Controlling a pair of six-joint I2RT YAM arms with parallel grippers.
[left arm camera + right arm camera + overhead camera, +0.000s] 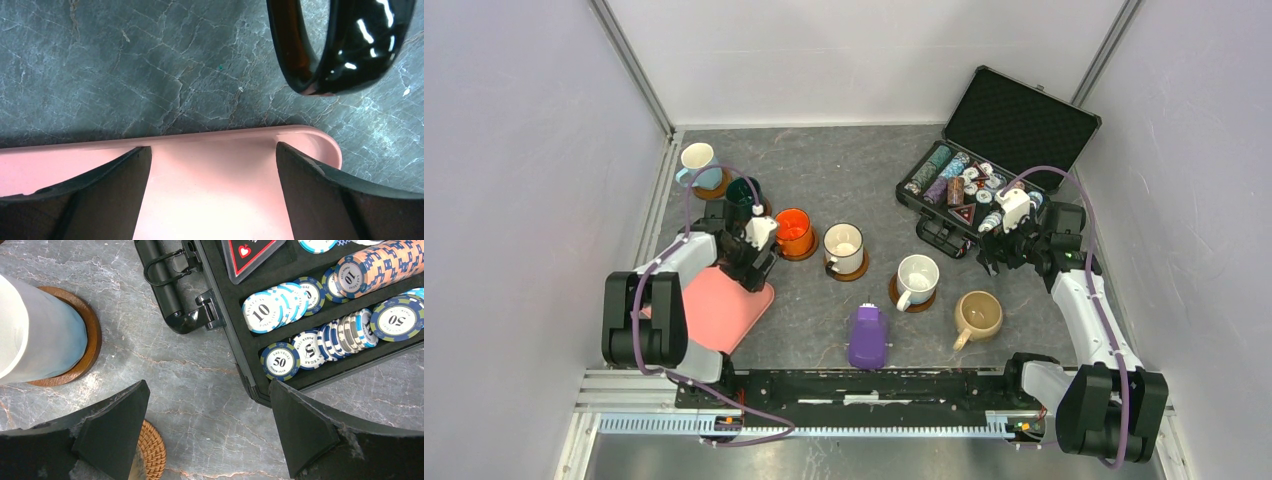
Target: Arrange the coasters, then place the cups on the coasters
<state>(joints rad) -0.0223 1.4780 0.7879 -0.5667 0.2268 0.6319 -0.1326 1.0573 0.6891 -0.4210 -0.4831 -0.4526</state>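
Observation:
Six cups stand in a bent row: light blue [696, 160], dark green [744, 193], orange [793, 230], cream with a dark handle [843, 245], white [917, 278] and beige [978, 313]. Dark wood coasters show under the blue [717, 187], orange [804, 252], cream [849, 272] and white cups [902, 300]. The white cup [35, 335] sits on its coaster [90, 335]. A lighter woven coaster [152, 452] peeks out by my right gripper's left finger. My left gripper [749, 262] [212, 195] hangs open over the pink tray [225, 150]. Beside the poker case, my right gripper [989, 262] [210, 435] is open over bare table.
An open black case [1014, 130] [240, 340] of poker chips lies at the back right. A purple oblong device [867, 337] lies near the front middle. The pink tray [714, 315] is at the front left. A dark glossy cup wall [345, 55] stands just beyond the tray's corner.

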